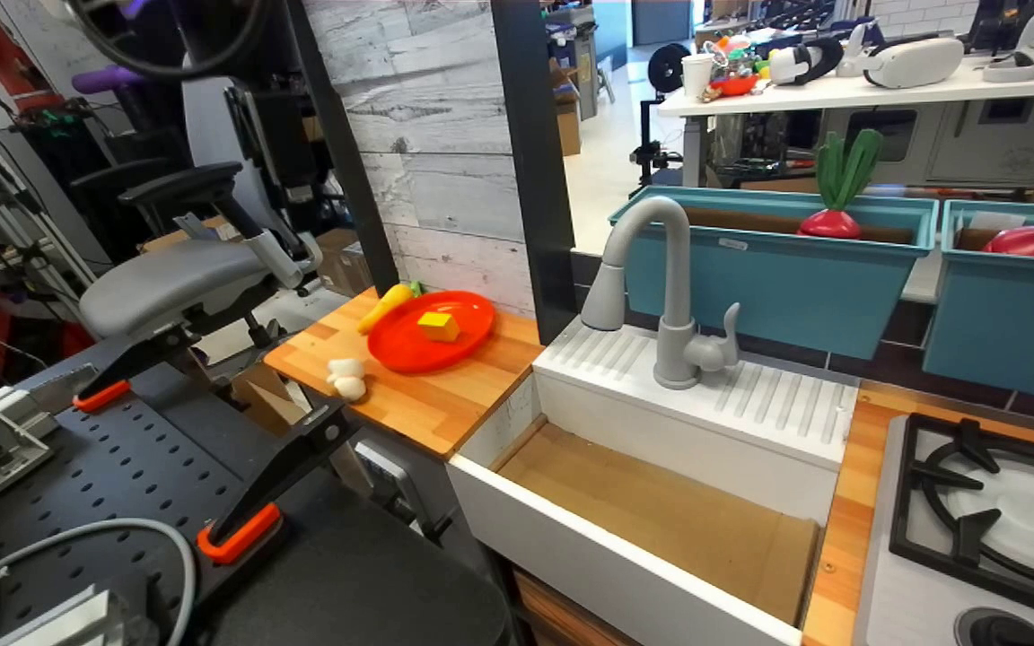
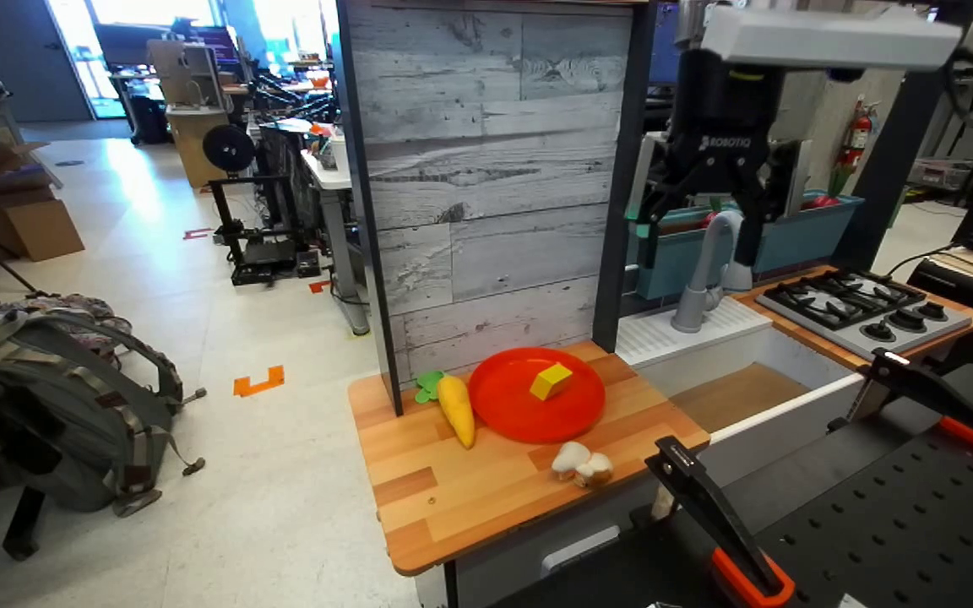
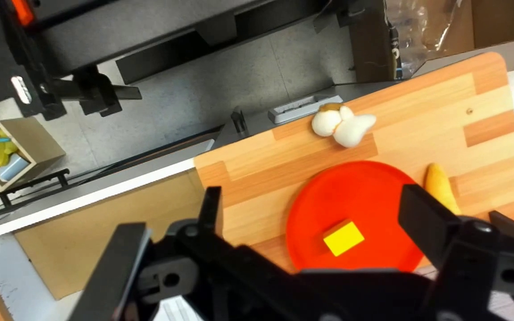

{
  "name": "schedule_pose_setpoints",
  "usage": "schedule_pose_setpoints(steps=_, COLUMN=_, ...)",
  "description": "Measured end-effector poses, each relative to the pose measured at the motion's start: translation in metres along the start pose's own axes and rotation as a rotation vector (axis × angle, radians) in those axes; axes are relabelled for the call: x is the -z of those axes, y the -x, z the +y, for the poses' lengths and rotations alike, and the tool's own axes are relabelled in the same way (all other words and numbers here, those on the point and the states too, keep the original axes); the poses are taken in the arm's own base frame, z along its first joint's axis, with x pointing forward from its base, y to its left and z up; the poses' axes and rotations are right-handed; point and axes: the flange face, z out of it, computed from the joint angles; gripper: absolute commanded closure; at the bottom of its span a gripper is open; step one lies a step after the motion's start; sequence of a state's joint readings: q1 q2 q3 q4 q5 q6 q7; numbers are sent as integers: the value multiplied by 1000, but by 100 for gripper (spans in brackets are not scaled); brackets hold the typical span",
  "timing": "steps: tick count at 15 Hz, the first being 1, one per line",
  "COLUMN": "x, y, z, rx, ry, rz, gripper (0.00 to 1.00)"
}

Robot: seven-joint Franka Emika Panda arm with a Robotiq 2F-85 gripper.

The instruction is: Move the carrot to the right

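Note:
The yellow-orange toy carrot lies on the small wooden counter, close beside the red plate, in both exterior views [image 1: 385, 308] [image 2: 457, 409]; its green leafy end is toward the wall panel. In the wrist view the carrot [image 3: 441, 187] shows right of the plate, its leafy end hidden behind a finger. The red plate [image 2: 508, 414] [image 3: 364, 187] holds a yellow block [image 2: 551, 381] [image 3: 344, 237]. My gripper [image 2: 698, 249] is high in the air toward the sink side. Its fingers are wide apart and empty in the wrist view [image 3: 312, 196]. It is out of view in an exterior view.
A pale cream lump [image 1: 346, 380] [image 2: 579, 463] [image 3: 344, 125] lies near the counter's front edge. A grey-white wall panel [image 2: 495, 169] stands behind the counter [image 2: 419, 473]. The sink with its faucet [image 1: 674, 305], a stove [image 2: 862, 308] and teal planters [image 1: 768, 278] lie beyond.

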State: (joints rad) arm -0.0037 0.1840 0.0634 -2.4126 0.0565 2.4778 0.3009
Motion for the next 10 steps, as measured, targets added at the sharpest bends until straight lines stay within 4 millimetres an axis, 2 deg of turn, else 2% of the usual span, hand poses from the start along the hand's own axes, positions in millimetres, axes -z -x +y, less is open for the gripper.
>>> schedule_pose_setpoints(steps=4, x=-40, y=-27, z=-33, rx=-2, ry=-45, rz=31, gripper=0)
schedule_pose_setpoints(steps=10, x=-104, y=-48, z=-108, rx=80, ry=-69, rz=32, gripper=0)
